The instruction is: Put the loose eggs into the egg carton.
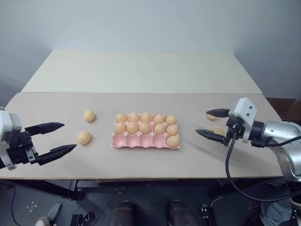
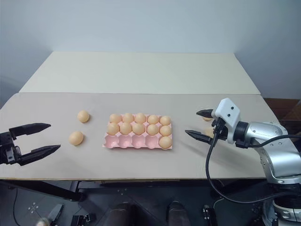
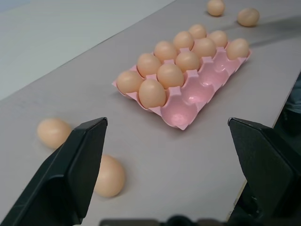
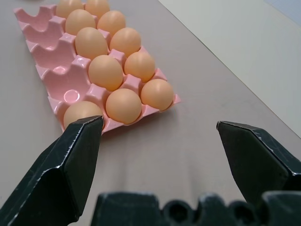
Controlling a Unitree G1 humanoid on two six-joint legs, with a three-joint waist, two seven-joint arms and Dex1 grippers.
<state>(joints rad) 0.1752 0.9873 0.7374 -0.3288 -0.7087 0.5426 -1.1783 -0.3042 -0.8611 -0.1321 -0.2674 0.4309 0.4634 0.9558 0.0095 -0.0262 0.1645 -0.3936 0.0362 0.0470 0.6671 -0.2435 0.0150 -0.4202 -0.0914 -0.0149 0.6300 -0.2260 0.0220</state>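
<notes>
Both arms hover low over the matte grey-beige bench (image 1: 141,155), pointing inward. The left gripper (image 1: 55,138) at 9 o'clock and the right gripper (image 1: 214,124) at 3 o'clock both have black fingers spread wide, empty. The flat pink moulded egg carton (image 1: 141,141) sits centred, eleven cups filled. Smooth oval tan loose eggs (image 1: 84,137) lie left of it — two more beside the right fingers.

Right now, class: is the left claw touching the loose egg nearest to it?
Apart. The left eye view shows bare table between the left claw, fingers spread open, and the nearest loose egg.
</notes>
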